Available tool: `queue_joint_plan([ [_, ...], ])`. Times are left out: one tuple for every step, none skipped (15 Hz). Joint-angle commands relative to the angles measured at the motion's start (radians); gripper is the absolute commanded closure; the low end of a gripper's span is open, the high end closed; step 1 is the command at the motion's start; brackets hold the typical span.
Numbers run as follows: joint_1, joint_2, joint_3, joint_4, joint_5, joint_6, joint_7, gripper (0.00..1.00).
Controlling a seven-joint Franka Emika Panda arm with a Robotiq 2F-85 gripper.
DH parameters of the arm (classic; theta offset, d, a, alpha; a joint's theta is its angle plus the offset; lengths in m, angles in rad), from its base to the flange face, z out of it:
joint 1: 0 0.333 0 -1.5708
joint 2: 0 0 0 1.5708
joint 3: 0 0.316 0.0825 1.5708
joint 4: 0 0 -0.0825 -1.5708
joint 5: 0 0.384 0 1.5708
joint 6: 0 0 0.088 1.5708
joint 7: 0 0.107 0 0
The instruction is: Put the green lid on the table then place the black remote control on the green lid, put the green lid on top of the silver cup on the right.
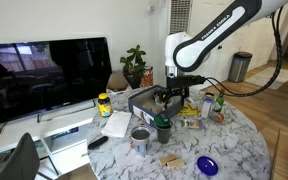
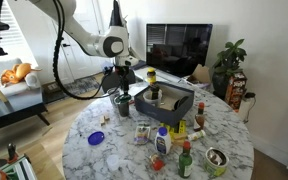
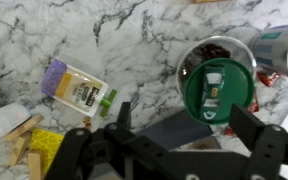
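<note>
The green lid (image 3: 220,92) sits on a dark cup, slightly off-centre so part of the cup's inside shows. It also shows in both exterior views (image 1: 164,121) (image 2: 123,100). My gripper (image 3: 184,112) is open and empty, hanging just above and beside the lid (image 1: 167,101) (image 2: 122,87). A dark flat shape lies between the fingers in the wrist view; I cannot tell what it is. A black remote (image 1: 97,142) lies near the table's edge. A silver cup (image 1: 140,138) stands next to the lidded cup.
The round marble table (image 1: 239,150) is cluttered: an open dark box (image 2: 166,102) with items, bottles (image 2: 162,143), a blue disc (image 1: 206,165), a purple-and-white packet (image 3: 76,86), wooden pegs (image 3: 24,135). A TV (image 1: 46,72) and a plant (image 1: 134,65) stand behind.
</note>
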Motion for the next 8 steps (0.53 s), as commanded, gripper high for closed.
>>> queue_joint_plan([
  [0.025, -0.109, 0.029, -0.105, -0.041, 0.082, 0.046, 0.0],
  [0.027, -0.124, 0.041, -0.116, -0.043, 0.098, 0.047, 0.0],
  [0.029, -0.137, 0.051, -0.125, -0.045, 0.113, 0.049, 0.0],
  [0.008, -0.086, 0.054, -0.06, -0.02, 0.067, 0.022, 0.0],
  [0.01, -0.095, 0.061, -0.064, -0.02, 0.07, 0.022, 0.0],
  [0.009, -0.096, 0.063, -0.062, -0.02, 0.07, 0.022, 0.0],
  [0.007, -0.094, 0.062, -0.06, -0.02, 0.07, 0.022, 0.0],
  [0.005, -0.091, 0.061, -0.058, -0.02, 0.07, 0.022, 0.0],
])
